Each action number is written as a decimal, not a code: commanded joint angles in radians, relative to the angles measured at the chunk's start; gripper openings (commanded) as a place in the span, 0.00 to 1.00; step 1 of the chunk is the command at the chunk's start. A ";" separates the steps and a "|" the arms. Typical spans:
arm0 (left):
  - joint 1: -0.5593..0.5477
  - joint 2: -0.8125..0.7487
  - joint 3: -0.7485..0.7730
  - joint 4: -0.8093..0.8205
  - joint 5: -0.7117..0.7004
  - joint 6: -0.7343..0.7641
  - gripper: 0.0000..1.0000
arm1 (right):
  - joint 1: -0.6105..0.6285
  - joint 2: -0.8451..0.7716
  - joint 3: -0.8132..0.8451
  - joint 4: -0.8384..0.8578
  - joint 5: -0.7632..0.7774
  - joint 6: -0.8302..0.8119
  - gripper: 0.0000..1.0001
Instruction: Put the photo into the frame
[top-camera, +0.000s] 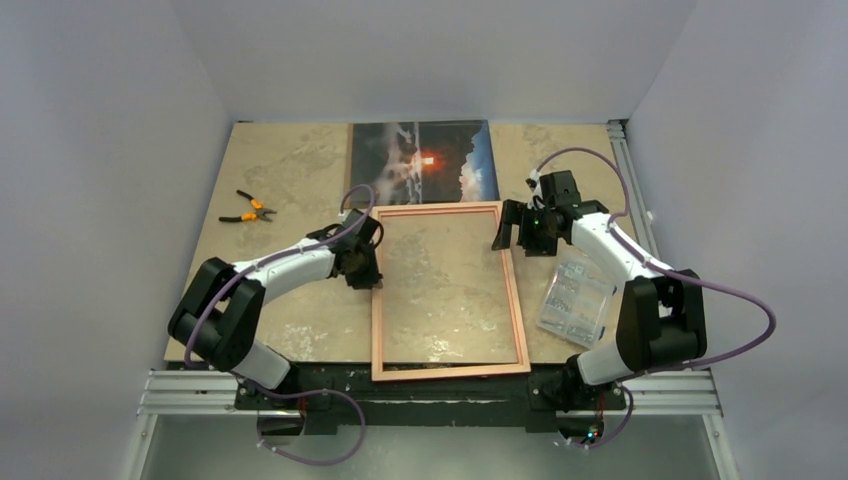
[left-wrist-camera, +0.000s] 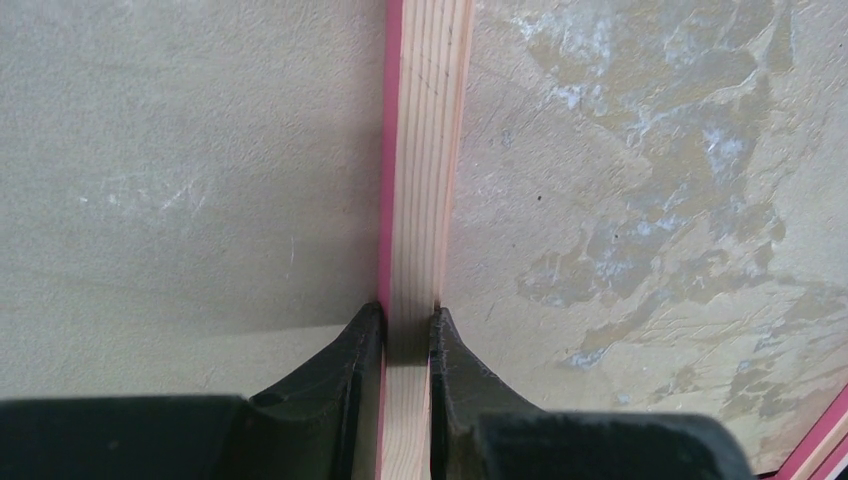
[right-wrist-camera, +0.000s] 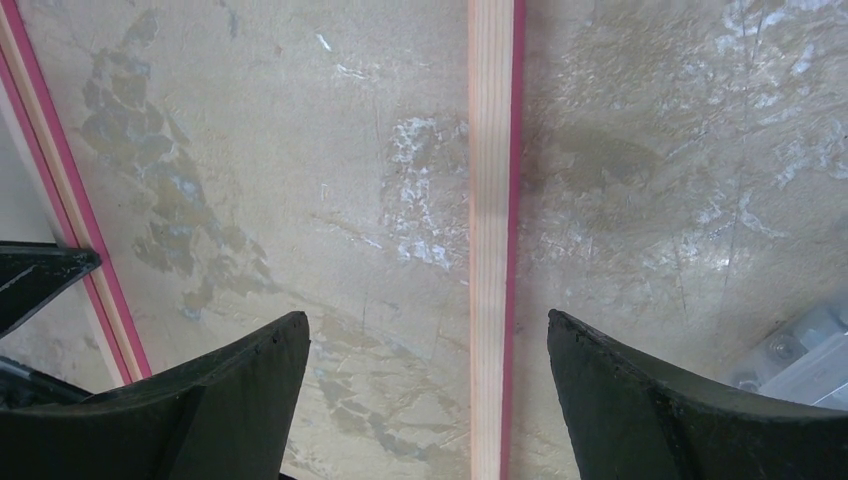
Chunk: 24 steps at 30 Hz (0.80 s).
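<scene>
Left wrist view: the left gripper (left-wrist-camera: 408, 325) pinches the frame (left-wrist-camera: 425, 150) lying in the middle, the right gripper (right-wrist-camera: 425, 330) hangs wide open above it, so a one-sided pull could swing it into the far photo (top-camera: 425, 160).

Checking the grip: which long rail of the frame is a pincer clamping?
The left rail, shut in the left pincer; the right pincer hangs open over the right rail.

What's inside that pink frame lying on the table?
Only bare table shows through the frame; no picture sits in it. The photo lies flat just beyond its far end. Whatever is under the rails themselves is hidden.
</scene>
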 joint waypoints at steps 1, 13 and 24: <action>0.009 0.079 0.056 -0.018 -0.051 0.084 0.00 | 0.003 -0.027 0.062 -0.010 -0.013 -0.004 0.87; 0.008 0.008 -0.026 0.071 0.026 0.031 0.39 | 0.003 -0.029 0.085 -0.019 -0.041 0.001 0.87; 0.011 -0.326 -0.081 0.109 0.169 0.022 0.84 | 0.003 -0.157 0.051 0.014 -0.063 0.020 0.99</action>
